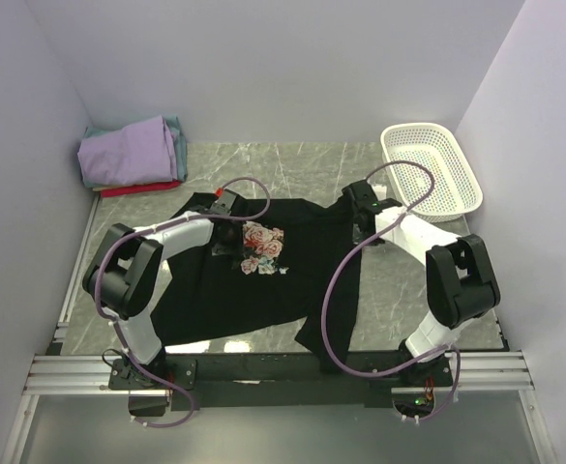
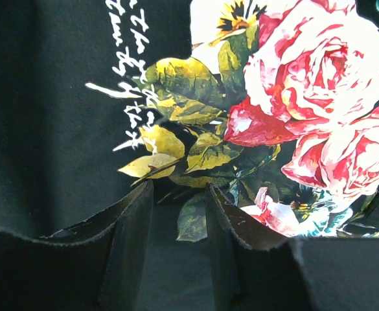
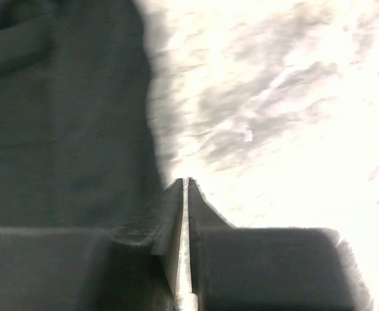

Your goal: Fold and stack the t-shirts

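black t-shirt (image 1: pixel 215 300): laid open, chest side up, over the middle of the grey marbled desk (image 1: pixel 399 290). its near side partly reaches over the desk's front edge between the arm bases, and its right part is crossed by a looping cable (image 1: pixel 333 290).
rose print (image 1: pixel 262 249): pink-and-white roses on the chest. in the left wrist view it fills the upper right and is cut off at the frame edge. the white script beside it cannot be read.
left gripper (image 2: pixel 179 188): set low on the shirt just beside the print, jaws partly apart, with leaves of the print seen in the gap. from above it is lost against the black cloth.
right gripper (image 3: pixel 186 183): jaws pressed together at the shirt's right edge, where cloth meets bare desk. the view is blurred and overexposed, so a pinch of hem may be caught, but this cannot be told.
folded stack (image 1: pixel 133 155): lavender on top, teal behind, red at the bottom. it is placed in the far left corner, well apart from the black t-shirt. only the edges of the lower shirts are shown.
basket (image 1: pixel 468 174): white mesh, at the far right of the desk.
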Motion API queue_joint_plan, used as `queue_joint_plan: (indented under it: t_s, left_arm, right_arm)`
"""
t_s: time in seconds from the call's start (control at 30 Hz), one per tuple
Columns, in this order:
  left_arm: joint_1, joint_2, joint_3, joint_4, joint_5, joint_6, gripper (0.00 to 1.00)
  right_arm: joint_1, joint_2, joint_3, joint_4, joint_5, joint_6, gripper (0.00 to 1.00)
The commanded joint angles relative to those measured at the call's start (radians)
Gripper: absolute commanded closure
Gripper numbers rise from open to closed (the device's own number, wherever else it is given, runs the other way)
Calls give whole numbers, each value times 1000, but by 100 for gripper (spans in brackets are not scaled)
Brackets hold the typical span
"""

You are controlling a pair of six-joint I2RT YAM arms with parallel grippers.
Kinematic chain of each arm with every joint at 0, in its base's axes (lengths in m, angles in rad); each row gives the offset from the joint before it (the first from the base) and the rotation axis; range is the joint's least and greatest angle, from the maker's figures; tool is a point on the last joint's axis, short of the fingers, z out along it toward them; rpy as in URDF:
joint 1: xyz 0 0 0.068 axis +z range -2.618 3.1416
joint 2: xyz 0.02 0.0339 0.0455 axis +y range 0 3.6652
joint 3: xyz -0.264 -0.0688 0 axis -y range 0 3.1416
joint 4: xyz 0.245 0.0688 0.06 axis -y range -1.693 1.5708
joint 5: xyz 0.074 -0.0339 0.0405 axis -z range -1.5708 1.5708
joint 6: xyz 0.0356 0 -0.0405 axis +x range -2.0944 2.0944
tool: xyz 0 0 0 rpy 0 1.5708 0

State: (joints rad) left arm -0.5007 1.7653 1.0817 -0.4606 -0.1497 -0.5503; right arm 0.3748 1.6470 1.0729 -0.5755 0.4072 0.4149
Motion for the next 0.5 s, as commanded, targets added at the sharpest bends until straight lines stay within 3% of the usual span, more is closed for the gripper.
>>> queue_joint_plan:
  t_s: [0.0,0.03,0.07,0.1,0.47]
  left_arm:
    - [13,-4,-16,26,15,27,56]
    - [11,-4,-14,28,19,27,56]
    - [11,-4,-16,31,22,27,57]
    - [11,-4,-17,33,22,24,56]
    - [13,8,3,30,27,26,56]
  right_arm:
    - [-19,-33,7,-9,-34,-4,74]
    - [-13,-33,15,-6,-63,-8,66]
    - [1,-27,34,-10,-58,-1,53]
    - [15,-24,45,-23,-51,-1,50]
    - [186,66,134,-72,-33,45,48]
